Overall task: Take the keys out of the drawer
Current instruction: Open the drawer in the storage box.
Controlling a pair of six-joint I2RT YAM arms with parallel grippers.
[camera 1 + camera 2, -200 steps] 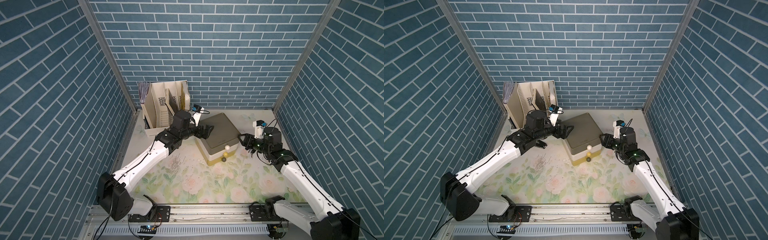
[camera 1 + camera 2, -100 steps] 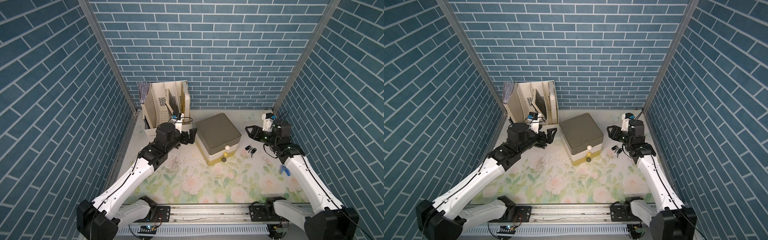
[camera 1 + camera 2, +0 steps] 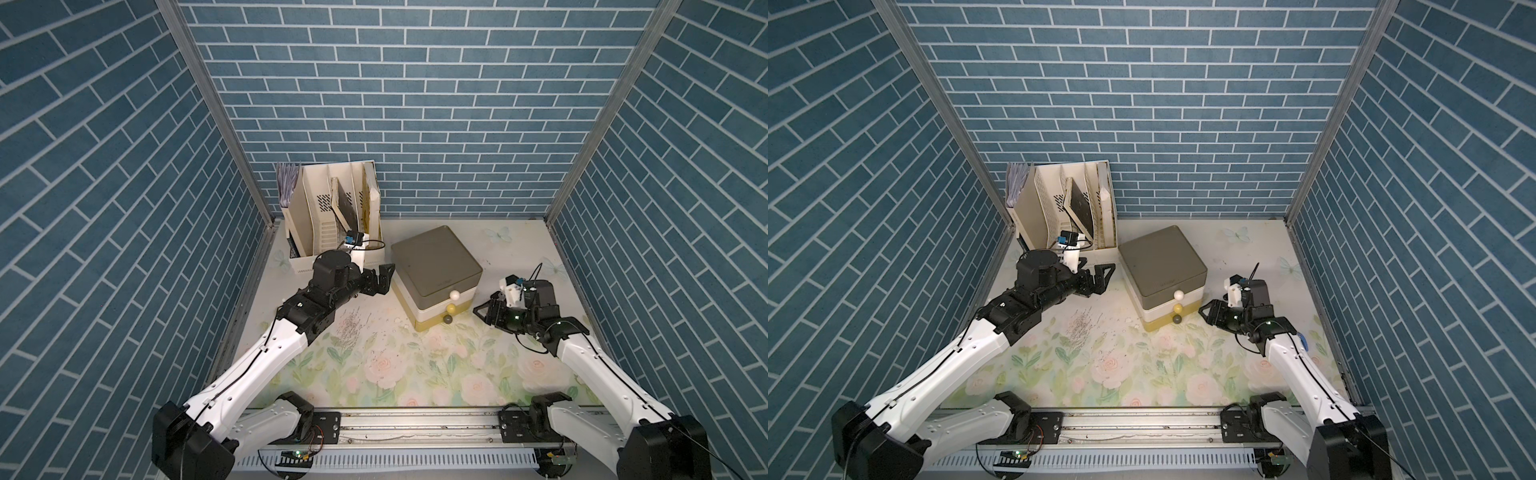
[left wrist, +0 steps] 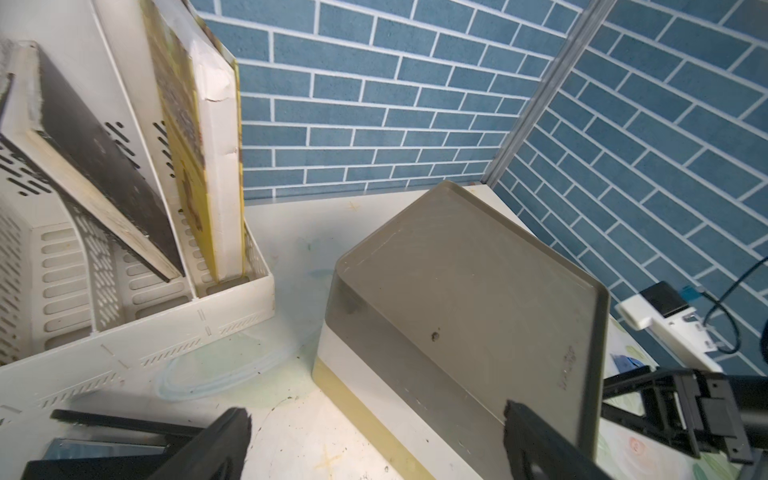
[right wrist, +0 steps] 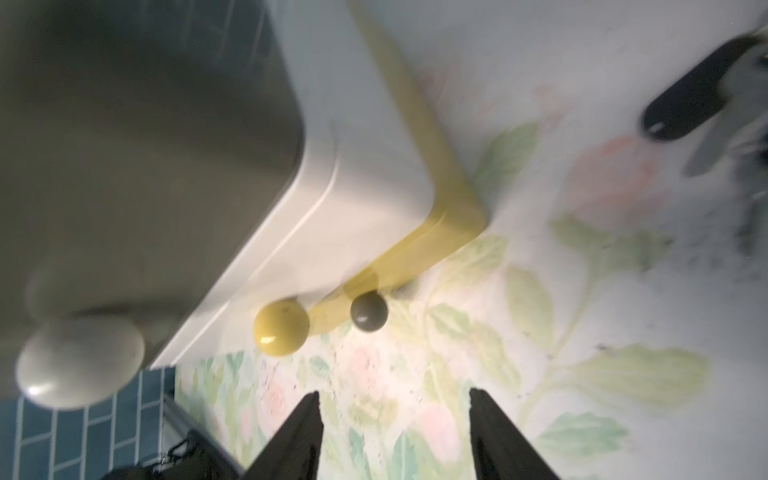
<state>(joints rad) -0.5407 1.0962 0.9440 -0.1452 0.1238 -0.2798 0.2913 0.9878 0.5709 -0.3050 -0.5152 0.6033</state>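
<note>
Since half a second ago, the right arm has returned to the grey-topped plastic drawer box (image 3: 434, 259). The left gripper (image 3: 1102, 279) and right gripper (image 5: 395, 401) both gape empty. Only the right wrist view shows the keys (image 5: 685, 104), blurred and dark-tagged, on the floral mat (image 5: 582, 311).

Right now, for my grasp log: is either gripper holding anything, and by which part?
Nothing is held: the left gripper and right gripper both stand open.

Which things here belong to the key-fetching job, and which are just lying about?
Job: grey-topped plastic drawer box; round white knob, yellow knob, grey knob; open right gripper; open left gripper; keys not clearly visible.
Lying about: white slotted file rack holding books.
</note>
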